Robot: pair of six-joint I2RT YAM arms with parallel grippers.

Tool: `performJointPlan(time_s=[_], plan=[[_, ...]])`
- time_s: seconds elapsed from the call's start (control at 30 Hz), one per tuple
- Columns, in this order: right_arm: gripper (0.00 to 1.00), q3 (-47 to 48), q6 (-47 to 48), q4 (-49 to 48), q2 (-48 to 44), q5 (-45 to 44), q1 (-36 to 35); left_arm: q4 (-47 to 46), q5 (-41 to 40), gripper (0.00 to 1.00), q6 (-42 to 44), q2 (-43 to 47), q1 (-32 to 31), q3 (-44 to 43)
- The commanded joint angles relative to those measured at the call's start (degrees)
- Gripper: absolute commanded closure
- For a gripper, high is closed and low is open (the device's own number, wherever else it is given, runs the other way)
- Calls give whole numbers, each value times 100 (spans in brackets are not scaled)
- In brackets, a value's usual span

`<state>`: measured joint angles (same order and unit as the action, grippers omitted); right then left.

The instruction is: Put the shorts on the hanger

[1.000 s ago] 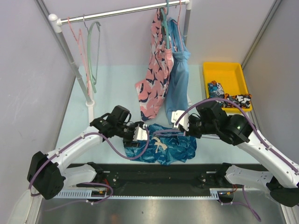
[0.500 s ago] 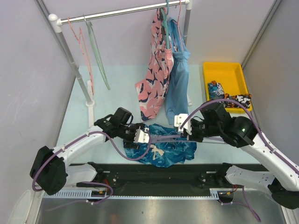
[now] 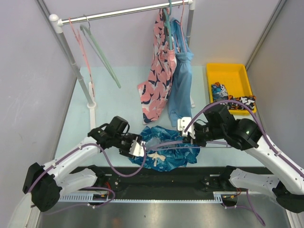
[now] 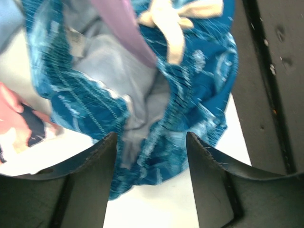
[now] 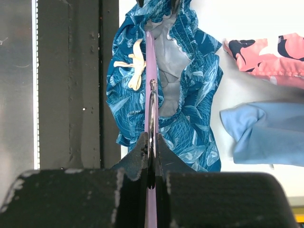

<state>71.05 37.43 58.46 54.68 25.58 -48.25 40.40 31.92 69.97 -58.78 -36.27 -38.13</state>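
The blue leaf-print shorts (image 3: 167, 148) lie bunched on the table between the arms, waistband open, white drawstring (image 3: 156, 156) on top. The lilac hanger (image 5: 150, 71) runs from my right gripper (image 5: 150, 137) into the waistband opening. That gripper is shut on the hanger near its hook and sits at the right end of the shorts (image 5: 190, 95). My left gripper (image 3: 137, 148) is at the left edge of the shorts, open. In the left wrist view the shorts (image 4: 190, 95) lie just beyond its fingertips (image 4: 107, 142), nothing pinched, with the hanger (image 4: 124, 28) across the top.
A rail at the back carries a swinging green hanger (image 3: 100, 53) and a pink one (image 3: 78, 38). A pink patterned garment (image 3: 156, 80) and a light-blue garment (image 3: 180, 80) hang just behind the shorts. A yellow tray (image 3: 228, 71) holding folded clothes stands at the back right. A black strip (image 3: 166, 179) edges the table.
My left gripper has pulled back to the left off the shorts, and its jaws have narrowed a little. The shorts have bunched up round the hanger. The green hanger on the rail has swung.
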Motion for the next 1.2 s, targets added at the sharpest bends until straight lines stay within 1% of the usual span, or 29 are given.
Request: performJointPlan(time_s=[0.0, 0.07, 0.1, 0.13, 0.17, 0.2, 0.3, 0.47, 0.5, 0.63, 0.73, 0.77, 0.9, 0.97, 1.03, 1.07, 1.1, 1.13, 1.17], plan=[[100, 50, -148, -168, 8, 87, 9, 65, -37, 34, 289, 157, -47, 191], [100, 41, -201, -220, 17, 0, 9, -6, -81, 35, 289, 166, -47, 227], [100, 41, -262, -273, 17, -62, 9, -15, -98, 37, 289, 131, -55, 253], [100, 41, -332, -352, 17, -149, 9, -6, -142, 45, 289, 113, -55, 245], [100, 50, -568, -544, 26, -394, 17, 20, -151, 49, 280, 78, -55, 236], [100, 50, -675, -668, 26, -527, 17, 90, -169, 56, 280, 52, -64, 192], [100, 85, -948, -932, 78, -765, 17, 152, -134, 64, 236, 121, -64, 113], [100, 94, -1045, -1011, 376, -582, -62, 213, -37, 68, -80, 227, -64, -98], [100, 102, -1080, -1038, 421, -555, -79, 240, -37, 71, -124, 236, -64, -159], [100, 102, -1027, -1100, 597, -370, -150, 223, -54, 77, -387, 271, -64, -239], [100, 85, -1027, -1108, 737, -282, -185, 170, -63, 78, -546, 341, -64, -265], [100, 67, -1045, -1169, 781, -265, -185, 170, -55, 78, -572, 367, -73, -283], [100, -20, -1089, -1529, 974, -238, -229, 196, -37, 84, -704, 482, -82, -335], [100, -64, -992, -1627, 1098, -238, -264, 231, -203, 82, -897, 517, -82, -379], [100, -100, -948, -1653, 1212, -229, -281, 82, -519, 67, -1265, 456, 75, -371], [100, -135, -905, -1662, 1212, -212, -282, 117, -546, 58, -1224, 421, 233, -388], [100, -152, -895, -1671, 1221, -203, -282, 291, -451, 44, -1127, 360, 426, -414], [100, -170, -895, -1697, 1230, -194, -282, 354, -372, 40, -909, 298, 793, -441], [100, -179, -895, -1715, 1212, -194, -282, 398, -249, 37, -802, 263, 945, -450]])
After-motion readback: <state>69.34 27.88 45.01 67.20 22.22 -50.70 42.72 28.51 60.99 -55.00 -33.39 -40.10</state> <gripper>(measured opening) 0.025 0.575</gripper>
